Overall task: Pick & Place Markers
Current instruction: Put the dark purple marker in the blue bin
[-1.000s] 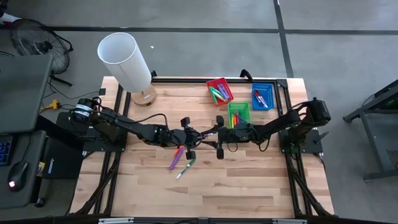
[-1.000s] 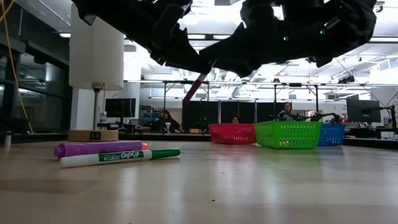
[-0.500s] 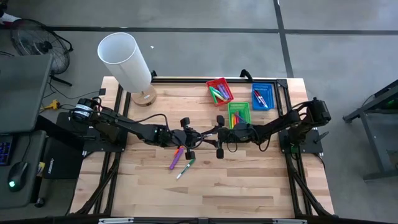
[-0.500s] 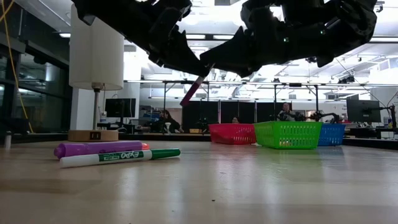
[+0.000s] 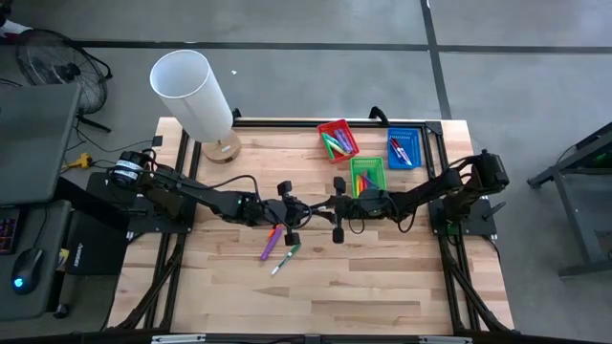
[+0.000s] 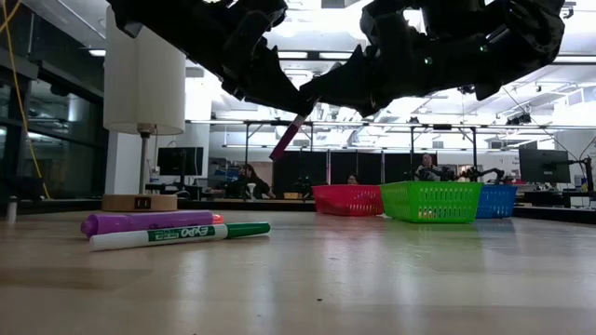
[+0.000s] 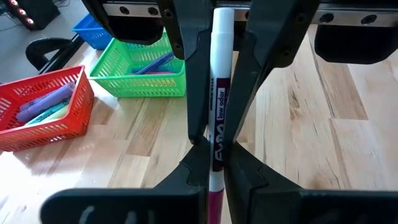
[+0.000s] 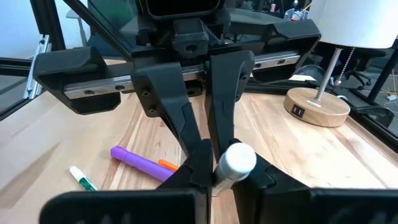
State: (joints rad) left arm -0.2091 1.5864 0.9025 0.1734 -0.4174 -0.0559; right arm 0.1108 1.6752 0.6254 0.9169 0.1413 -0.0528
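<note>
Over the middle of the table my left gripper [image 5: 299, 207] and right gripper [image 5: 323, 204] meet tip to tip. Both are shut on one marker [image 7: 219, 93], white-bodied with a magenta cap [image 6: 285, 141], held well above the wood. Below them on the table lie a purple marker [image 5: 272, 241], a green-capped white marker [image 5: 285, 258] and, behind the purple one, an orange marker [image 6: 216, 219]. The red tray [image 5: 338, 139], green tray [image 5: 367, 174] and blue tray [image 5: 404, 148] at the far right hold more markers. My left gripper pinches the marker's body just above the magenta cap [image 7: 216, 163] between its two fingers. It comes from the table's left, slanting down, and the marker runs across the fingers. The cap end hangs below, clear of the table. My right gripper pinches the marker's white end [image 8: 236, 160] between its two fingers, coming about level from the table's right. The fingers [image 7: 198, 74] lie along the white body. The marker slants up toward this gripper and is lifted clear.
A lamp with a white shade [image 5: 194, 94] and a wooden base [image 5: 222, 148] stands at the far left corner. Bare wood lies near the front edge [image 5: 316, 296]. People sit at desks in the room beyond the table.
My right gripper has shut on the marker's white end, and neither arm has travelled. The marker stays lifted in my left gripper and has tipped slightly.
</note>
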